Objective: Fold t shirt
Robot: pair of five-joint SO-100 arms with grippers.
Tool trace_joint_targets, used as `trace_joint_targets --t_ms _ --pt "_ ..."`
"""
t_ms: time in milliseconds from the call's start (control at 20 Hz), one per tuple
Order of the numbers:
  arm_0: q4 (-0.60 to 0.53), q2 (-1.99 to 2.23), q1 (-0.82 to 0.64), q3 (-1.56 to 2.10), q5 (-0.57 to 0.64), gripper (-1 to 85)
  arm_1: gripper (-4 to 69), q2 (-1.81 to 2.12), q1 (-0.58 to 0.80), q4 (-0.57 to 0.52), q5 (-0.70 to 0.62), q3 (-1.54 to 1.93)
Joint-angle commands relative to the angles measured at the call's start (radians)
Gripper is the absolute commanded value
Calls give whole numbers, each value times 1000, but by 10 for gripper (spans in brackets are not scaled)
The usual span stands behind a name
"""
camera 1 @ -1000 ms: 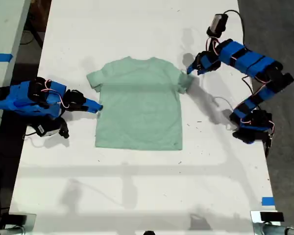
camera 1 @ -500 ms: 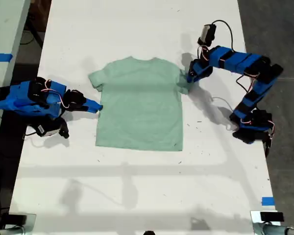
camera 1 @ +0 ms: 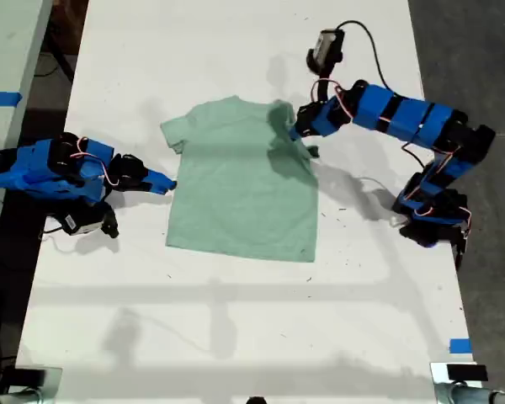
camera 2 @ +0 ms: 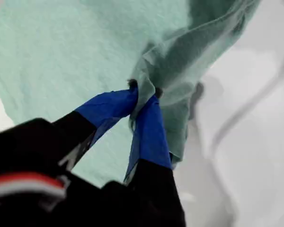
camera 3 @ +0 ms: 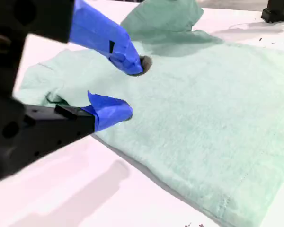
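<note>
The pale mint-green t shirt (camera 1: pixel 244 198) lies flat on the white table (camera 1: pixel 236 337), neck toward the far side. My first gripper (camera 1: pixel 296 133) reaches in from the exterior view's right and is shut on the sleeve of that side, holding it lifted and bunched over the shirt's body. The first wrist view shows the blue-taped fingertips (camera 2: pixel 143 97) pinching a fold of the t shirt (camera 2: pixel 61 56). My second gripper (camera 1: pixel 170 185) lies low at the shirt's side edge on the exterior view's left. It stands open (camera 3: pixel 130 90) with nothing between its fingers, just over the t shirt (camera 3: pixel 217 118).
A black cable (camera 1: pixel 379 50) loops from the first arm's camera (camera 1: pixel 324 49). Blue tape (camera 1: pixel 459 345) marks the table's near corner on the exterior view's right. Dark floor borders the table on that side, and another table (camera 1: pixel 4 76) stands at the exterior view's left.
My first gripper has closed on the sleeve and carried it up and toward the exterior view's left, over the shirt. The shirt shifted slightly. The second arm has not moved.
</note>
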Motion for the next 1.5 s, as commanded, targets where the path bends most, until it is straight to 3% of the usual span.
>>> trace_joint_targets --t_ms 0,300,450,500,550,850,1100,1200,1300,1350,1450 --pt "0 11 -20 5 -25 117 0 -91 -106 -71 32 -144" --pt "0 11 -20 5 -25 117 0 -433 -212 -63 48 -446" --pt "0 11 -20 5 -25 117 173 -454 -181 37 64 -508" --pt "0 11 -20 5 -25 117 140 -408 -147 80 80 -474" --pt "0 11 -20 5 -25 117 2 -341 -115 112 100 -407" --pt "0 11 -20 5 -26 117 2 244 29 83 80 190" --pt "0 11 -20 5 -26 117 9 971 -58 -9 161 914" --pt "0 11 -20 5 -26 117 11 1388 -127 77 207 1152" --pt "0 11 -20 5 -26 117 12 1764 -183 255 275 1327" --pt "0 11 -20 3 -25 117 12 1743 -206 275 290 1344" --pt "0 11 -20 3 -25 117 12 1753 -219 215 314 1459"
